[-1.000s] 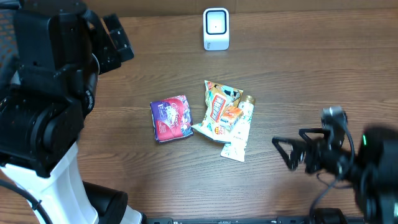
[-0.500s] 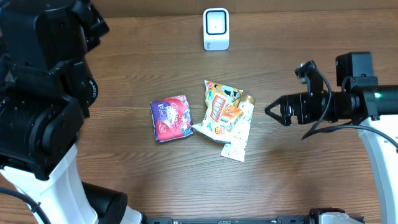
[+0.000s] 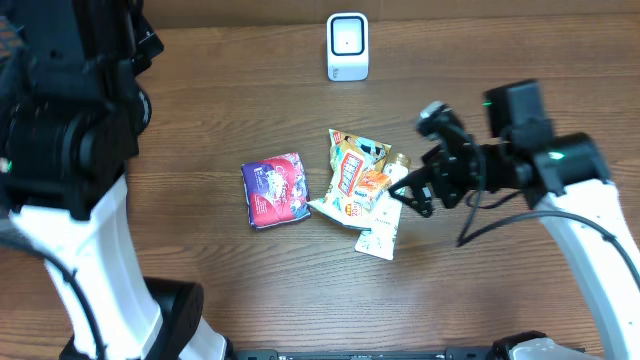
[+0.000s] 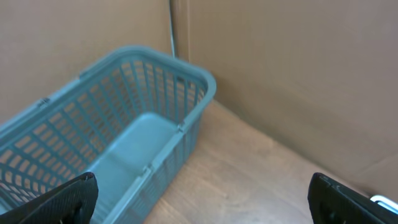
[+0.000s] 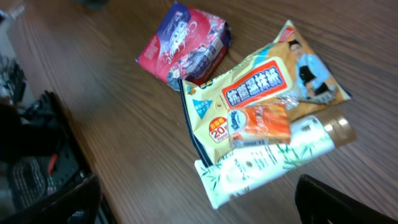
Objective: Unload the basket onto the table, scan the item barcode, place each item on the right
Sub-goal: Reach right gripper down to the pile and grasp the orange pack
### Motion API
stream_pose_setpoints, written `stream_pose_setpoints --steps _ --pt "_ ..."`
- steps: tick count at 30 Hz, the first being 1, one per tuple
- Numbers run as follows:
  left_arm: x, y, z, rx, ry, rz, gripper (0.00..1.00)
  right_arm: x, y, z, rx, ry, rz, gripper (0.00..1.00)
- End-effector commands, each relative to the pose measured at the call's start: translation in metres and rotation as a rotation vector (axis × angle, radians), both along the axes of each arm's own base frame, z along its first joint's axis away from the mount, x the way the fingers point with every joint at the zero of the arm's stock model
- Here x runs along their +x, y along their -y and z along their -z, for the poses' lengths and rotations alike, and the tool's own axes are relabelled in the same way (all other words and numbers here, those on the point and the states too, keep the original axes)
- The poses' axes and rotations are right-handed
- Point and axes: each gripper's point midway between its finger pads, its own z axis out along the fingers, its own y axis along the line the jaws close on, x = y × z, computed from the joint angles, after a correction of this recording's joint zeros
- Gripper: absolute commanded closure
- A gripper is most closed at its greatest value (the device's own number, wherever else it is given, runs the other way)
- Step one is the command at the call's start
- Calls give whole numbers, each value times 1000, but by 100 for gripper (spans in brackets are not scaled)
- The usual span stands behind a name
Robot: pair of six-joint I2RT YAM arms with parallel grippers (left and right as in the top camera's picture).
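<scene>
1. The right hand (image 3: 412, 193) hangs with its fingers spread wide and nothing between them, just right of the heap in the middle of the worktop (image 3: 300, 290). The left hand (image 4: 202, 202) is spread and empty too, off to the left.
2. The heap holds a yellow snack bag (image 3: 350, 172) with a small orange packet (image 3: 372, 186) lying on it. A white tube (image 3: 381, 228) runs along the bag's right edge, and a purple packet (image 3: 276, 190) sits just to its left. The scanner (image 3: 347, 46) stands at the far edge, well apart.
3. All look light. I judge the bag soft and crinkly, likely to fold or slip in a pinch. The tube looks firmer and lies nearest the right hand, so across its body seems the safer hold.
4. The right wrist view shows the print on the packs close up, and a barcode on the orange packet. The overhead view shows the scanner, which the right wrist view misses.
5. Only the left wrist view shows a teal basket (image 4: 106, 149).
</scene>
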Motion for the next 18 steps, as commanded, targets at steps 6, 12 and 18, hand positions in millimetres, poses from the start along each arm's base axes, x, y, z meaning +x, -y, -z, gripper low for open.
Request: stream_pose_setpoints --steps 6,12,18 --pt "27 13 50 -92 -161 73 0 42 15 86 -297 -146 186 0" --pt "35 18 59 -110 -183 89 0 58 8 100 -340 -205 147 0" --pt "37 18 61 -109 -188 88 0 70 -12 93 -360 -123 74 0"
